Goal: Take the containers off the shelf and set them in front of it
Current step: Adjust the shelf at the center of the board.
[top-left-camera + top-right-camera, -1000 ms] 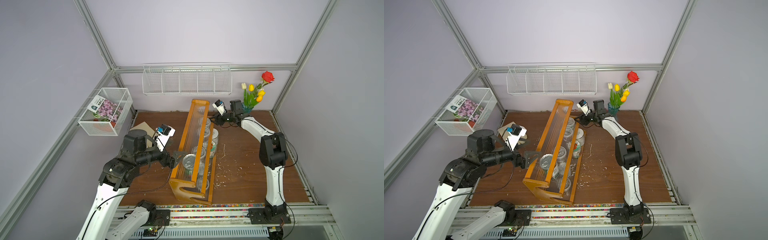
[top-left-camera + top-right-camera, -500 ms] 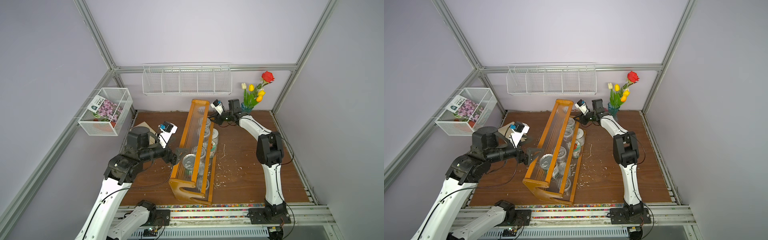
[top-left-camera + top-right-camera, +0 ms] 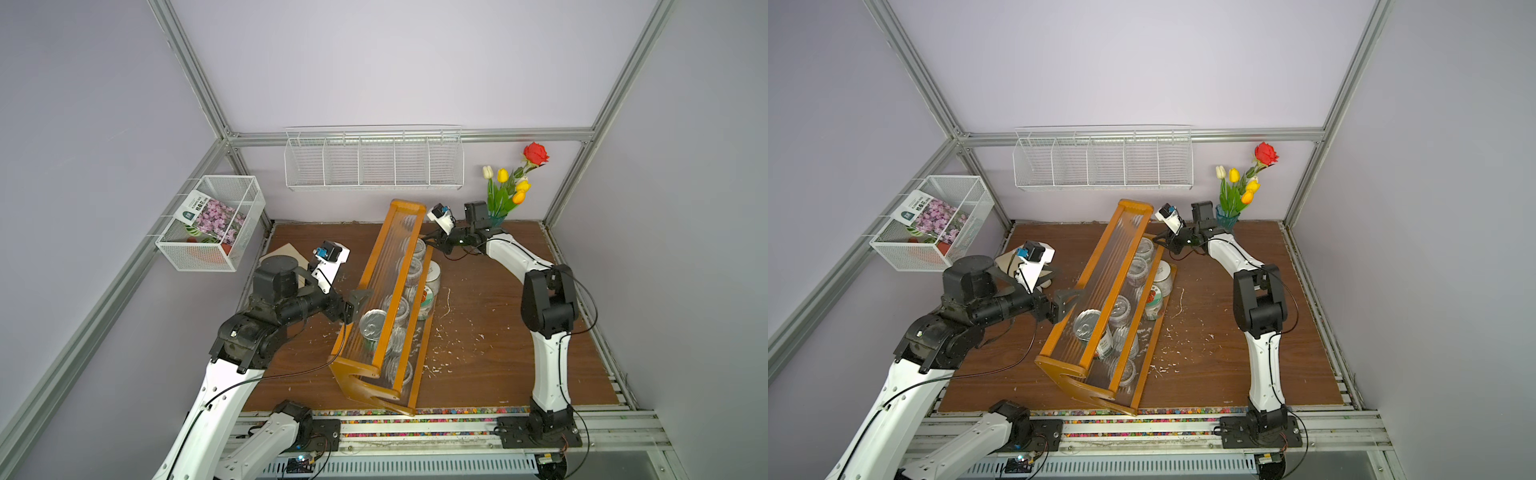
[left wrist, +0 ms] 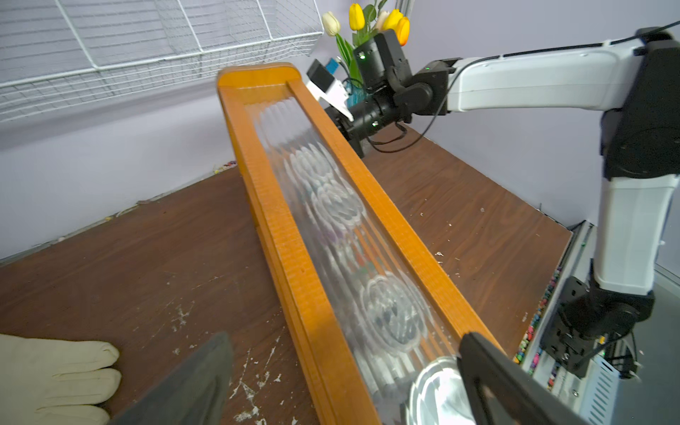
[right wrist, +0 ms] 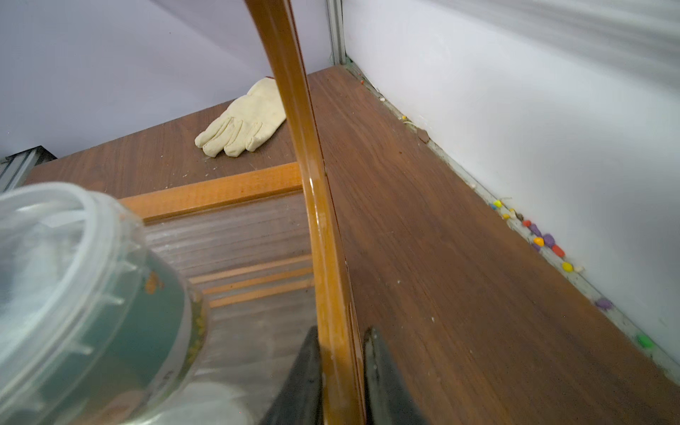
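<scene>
- The shelf (image 3: 358,384) stands in the middle of both top views. It runs slantwise from the lower centre up toward the back wall, on the brown table (image 3: 490,353).
- The containers I can make out all sit on the shelf.
  - A silver tin (image 3: 372,325) is on the top tier, just below frame centre.
  - The clear tubs (image 3: 409,270) stand in a row on the middle tier.
  - The white-lidded jar (image 3: 433,272) and the red-fruit-labelled jar (image 3: 426,305) are on the lowest tier, along the shelf's right edge.
- The right gripper (image 5: 342,371) is at the shelf's far end, above centre in the top views.
  - Its fingers (image 5: 303,382) are pressed to either face of the wooden end board, pinching it.
  - The end tub (image 5: 73,294) sits just beside that board.
- The left gripper (image 3: 354,305) is left of centre in the top views, at the shelf's rear rail next to the silver tin.
  - Its jaws are spread wide, one finger behind the rail and the other on the tin's side.
  - It grips nothing, and I cannot tell whether it touches the wood.
- A cream glove (image 5: 243,125) lies flat on the table to the left of the shelf.
- The blue flower vase (image 3: 1226,218) stands at the upper right, behind the right arm.
</scene>
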Robot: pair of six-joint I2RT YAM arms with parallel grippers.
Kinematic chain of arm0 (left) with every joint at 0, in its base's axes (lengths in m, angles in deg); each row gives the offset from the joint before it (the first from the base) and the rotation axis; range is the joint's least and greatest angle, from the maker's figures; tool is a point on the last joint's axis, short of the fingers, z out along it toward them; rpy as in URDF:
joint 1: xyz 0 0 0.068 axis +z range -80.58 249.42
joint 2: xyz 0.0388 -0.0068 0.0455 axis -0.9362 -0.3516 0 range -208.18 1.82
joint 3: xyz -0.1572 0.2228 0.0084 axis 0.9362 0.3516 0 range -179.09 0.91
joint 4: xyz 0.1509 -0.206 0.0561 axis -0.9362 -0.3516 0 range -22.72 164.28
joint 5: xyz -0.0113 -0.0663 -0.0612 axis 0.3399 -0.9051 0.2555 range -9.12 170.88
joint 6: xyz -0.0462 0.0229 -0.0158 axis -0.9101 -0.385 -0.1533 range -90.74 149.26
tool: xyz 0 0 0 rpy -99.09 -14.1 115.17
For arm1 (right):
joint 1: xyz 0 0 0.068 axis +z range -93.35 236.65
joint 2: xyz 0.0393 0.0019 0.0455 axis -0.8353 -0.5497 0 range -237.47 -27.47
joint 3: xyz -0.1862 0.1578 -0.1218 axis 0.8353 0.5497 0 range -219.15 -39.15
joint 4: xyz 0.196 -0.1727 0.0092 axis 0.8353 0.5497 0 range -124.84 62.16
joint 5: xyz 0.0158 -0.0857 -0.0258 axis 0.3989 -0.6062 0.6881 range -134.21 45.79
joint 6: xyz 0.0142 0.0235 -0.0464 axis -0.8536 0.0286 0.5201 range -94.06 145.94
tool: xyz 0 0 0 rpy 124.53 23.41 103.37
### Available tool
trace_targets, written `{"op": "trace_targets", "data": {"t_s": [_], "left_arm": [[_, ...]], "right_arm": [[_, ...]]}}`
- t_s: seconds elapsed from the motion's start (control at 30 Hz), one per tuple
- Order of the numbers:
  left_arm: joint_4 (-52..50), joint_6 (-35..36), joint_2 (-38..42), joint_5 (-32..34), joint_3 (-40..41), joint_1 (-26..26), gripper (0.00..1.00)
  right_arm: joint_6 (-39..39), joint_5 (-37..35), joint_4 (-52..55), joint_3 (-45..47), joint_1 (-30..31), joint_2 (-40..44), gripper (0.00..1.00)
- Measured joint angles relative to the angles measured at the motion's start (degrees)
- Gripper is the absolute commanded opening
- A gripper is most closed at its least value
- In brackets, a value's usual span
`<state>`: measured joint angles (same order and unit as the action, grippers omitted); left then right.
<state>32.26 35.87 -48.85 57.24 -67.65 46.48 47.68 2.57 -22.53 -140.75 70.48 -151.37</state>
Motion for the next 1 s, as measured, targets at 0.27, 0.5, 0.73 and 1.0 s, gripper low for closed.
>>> {"op": "trace_targets", "data": {"t_s": [0.27, 0.5, 0.73, 1.0], "left_arm": [[0.9, 0.0, -1.1, 3.2, -0.1, 0.0, 0.99], [1.0, -0.5, -1.7, 4.8, -0.3, 0.0, 0.99], [-1.3, -2.4, 2.2, 11.4, -0.3, 0.0, 0.98], [-9.2, -7.8, 5.7, 22.1, -1.0, 0.0, 0.96]], "right_arm": [[-1.8, -1.6, -5.6, 12.3, -4.0, 7.9, 0.0], [-4.9, -7.3, -11.3, 19.9, -6.2, 12.9, 0.0], [-7.4, -12.4, -15.5, 24.6, -7.3, 15.9, 0.0], [-9.6, -17.2, -18.6, 28.9, -7.5, 18.9, 0.0]]}}
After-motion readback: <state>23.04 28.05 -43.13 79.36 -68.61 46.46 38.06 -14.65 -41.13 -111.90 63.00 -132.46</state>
